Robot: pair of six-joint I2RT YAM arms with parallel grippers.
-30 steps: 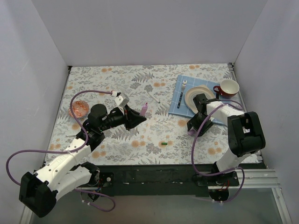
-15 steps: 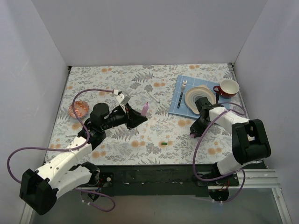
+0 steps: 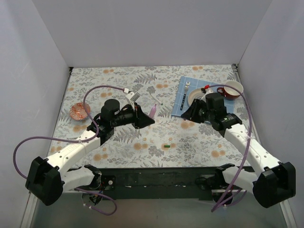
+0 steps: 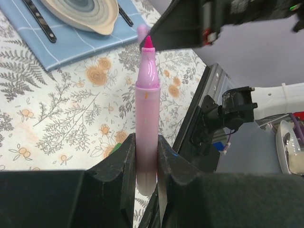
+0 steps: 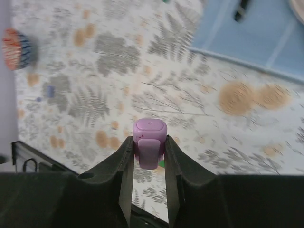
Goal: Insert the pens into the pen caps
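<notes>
My left gripper (image 3: 148,117) is shut on the pink-lilac pen (image 3: 153,111), held above the table with its pink tip pointing up. In the left wrist view the pen (image 4: 146,95) stands between the jaws of the left gripper (image 4: 146,142). My right gripper (image 3: 184,112) is shut on the lilac-pink cap (image 5: 149,135) and faces the pen; the cap (image 4: 141,30) sits well to the right of the pen tip. The green cap (image 3: 166,146) lies on the table between the arms. The thin whitish-grey pen (image 3: 156,99) lies behind the left gripper.
A blue mat (image 3: 179,108) at the back right carries a plate (image 3: 195,97), a fork (image 3: 187,87) and a dark spoon. A red cup (image 3: 232,89) stands beside it. A small patterned bowl (image 3: 80,111) sits at the left.
The right arm has lifted from the table by the mat and swung left, its gripper now facing the pen. The left gripper has moved a little right with the pen.
</notes>
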